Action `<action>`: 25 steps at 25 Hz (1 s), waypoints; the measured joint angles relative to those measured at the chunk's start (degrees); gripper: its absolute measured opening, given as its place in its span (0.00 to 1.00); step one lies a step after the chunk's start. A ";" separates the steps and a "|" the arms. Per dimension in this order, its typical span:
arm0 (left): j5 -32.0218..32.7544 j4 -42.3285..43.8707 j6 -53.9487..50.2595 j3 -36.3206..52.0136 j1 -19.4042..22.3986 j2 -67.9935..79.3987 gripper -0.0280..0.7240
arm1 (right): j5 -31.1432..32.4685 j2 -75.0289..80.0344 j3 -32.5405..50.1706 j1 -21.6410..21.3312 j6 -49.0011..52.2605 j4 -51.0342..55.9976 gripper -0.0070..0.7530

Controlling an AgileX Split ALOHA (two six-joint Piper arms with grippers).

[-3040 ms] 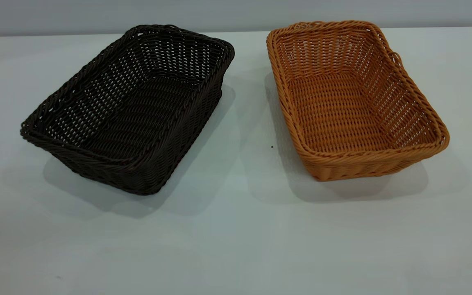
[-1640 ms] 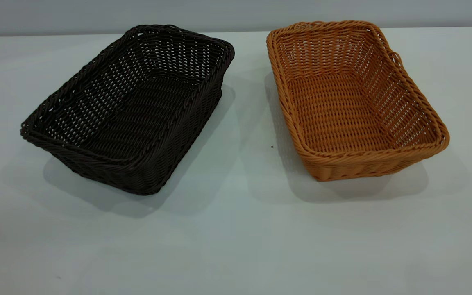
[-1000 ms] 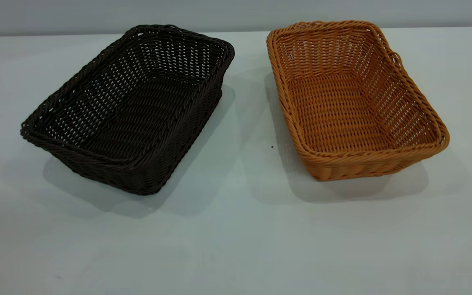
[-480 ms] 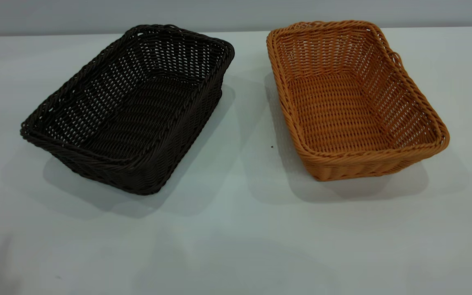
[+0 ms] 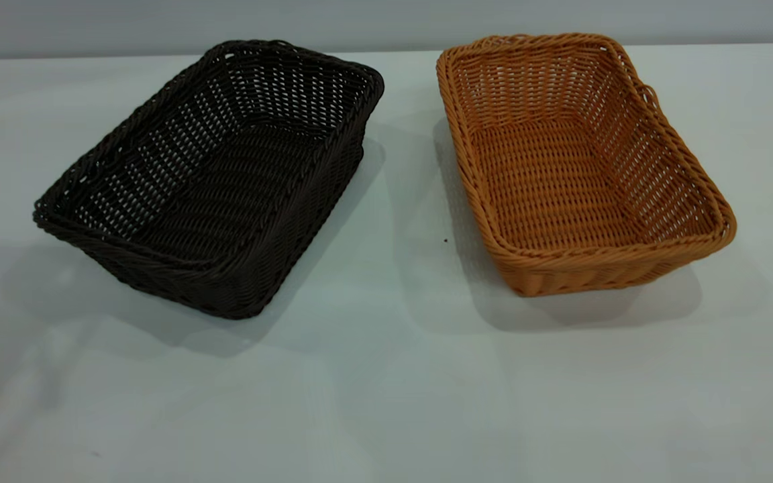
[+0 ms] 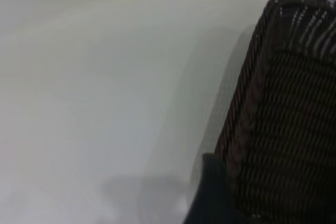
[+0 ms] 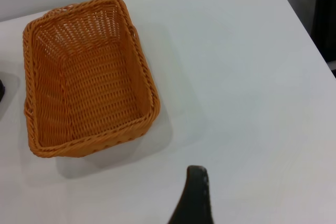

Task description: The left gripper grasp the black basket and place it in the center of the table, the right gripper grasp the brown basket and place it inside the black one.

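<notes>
Baskets sit apart on the plain white table [image 5: 386, 389]: the rectangular black woven wicker basket [image 5: 215, 174] at left, the rectangular orange-tan woven wicker basket [image 5: 578, 161] at right. One dark finger of the left hand [image 6: 210, 198] shows just beside the black basket's rim, one of the right hand [image 7: 191, 198] near the tan basket; whether either is apart or together, I cannot tell.

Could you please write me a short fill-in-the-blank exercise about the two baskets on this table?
1. The black basket sits to the ____ of the brown basket in the exterior view.
2. Both baskets rest on the white ____.
3. Neither basket holds anything; both are ____.

Missing words: left; table; empty
</notes>
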 joint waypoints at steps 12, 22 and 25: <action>4.03 0.00 5.47 -17.74 -2.84 27.14 0.72 | 0.00 0.00 0.00 0.00 0.00 0.00 0.79; 3.80 0.00 8.57 -24.08 -3.54 39.19 0.72 | 0.00 0.00 0.00 0.00 0.00 0.00 0.79; 3.27 0.00 8.86 -25.11 -3.65 42.23 0.72 | 0.00 0.00 0.00 0.00 0.00 0.00 0.79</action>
